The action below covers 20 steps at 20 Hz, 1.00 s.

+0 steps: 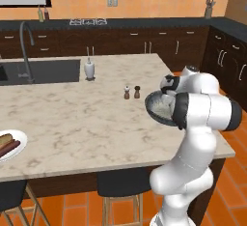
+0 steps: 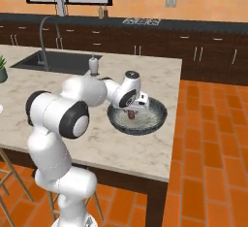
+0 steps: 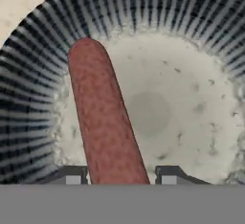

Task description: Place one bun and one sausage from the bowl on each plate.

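far left, at the counter edge in the left base view: white plate (image 1: 19, 140), cut off by the frame, carrying a bun (image 1: 5, 138) and a sausage (image 1: 9, 148) side by side. no second plate can be made out.

behind it, a dark sink (image 1: 46, 70) sunk into the marble island counter (image 1: 77, 119), with a curved faucet (image 1: 26, 46) near the middle of its front edge. a white soap dispenser (image 1: 89, 68) stands at the sink's right corner.

mid-counter: two small shakers (image 1: 131, 92), close together, upright, left of the bowl and apart from it.

right side of the counter, near its edge: the bowl (image 2: 160, 117), wide, dark grey, ribbed wall, pale speckled floor. the arm's elbow covers part of it in the left base view.

the gripper (image 2: 131, 110) is down inside the bowl. the hand view shows one red-brown sausage (image 3: 103, 117) lying on the bowl floor, one end up against the ribbed wall, the other end running between the two dark fingertips (image 3: 72, 175). the tips sit on either side of the sausage with slim gaps showing, so the pincer is spread around it, not clamped on.

no bun can be seen in the bowl.
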Available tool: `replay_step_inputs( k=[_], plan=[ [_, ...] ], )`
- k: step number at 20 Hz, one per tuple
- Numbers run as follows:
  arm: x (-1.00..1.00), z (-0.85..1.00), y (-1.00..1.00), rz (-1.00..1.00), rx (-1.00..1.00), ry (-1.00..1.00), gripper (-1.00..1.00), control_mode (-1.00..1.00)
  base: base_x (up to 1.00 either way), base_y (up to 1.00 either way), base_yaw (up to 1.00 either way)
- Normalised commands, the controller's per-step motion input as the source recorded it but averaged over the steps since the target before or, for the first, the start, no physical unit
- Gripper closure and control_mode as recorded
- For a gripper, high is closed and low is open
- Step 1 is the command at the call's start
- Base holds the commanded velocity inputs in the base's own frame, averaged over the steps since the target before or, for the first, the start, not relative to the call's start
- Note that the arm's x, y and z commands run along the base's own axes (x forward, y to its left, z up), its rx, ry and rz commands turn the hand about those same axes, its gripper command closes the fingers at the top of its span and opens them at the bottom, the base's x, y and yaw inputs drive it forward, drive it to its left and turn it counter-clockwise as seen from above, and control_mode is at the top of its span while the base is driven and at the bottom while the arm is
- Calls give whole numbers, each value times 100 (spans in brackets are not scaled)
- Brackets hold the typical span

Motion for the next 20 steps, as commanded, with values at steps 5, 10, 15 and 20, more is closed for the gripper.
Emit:
replay_step_inputs(
  k=[5,10,15,20],
  plan=[
    [-100,100,6,-11,0,3,100,-100,0,0,0],
    [-100,86,56,-12,0,7,100,-100,0,0,0],
    [-100,54,61,-14,0,16,100,-100,0,0,0],
    [-80,11,21,-10,0,6,100,100,-20,4,-2]
  ],
)
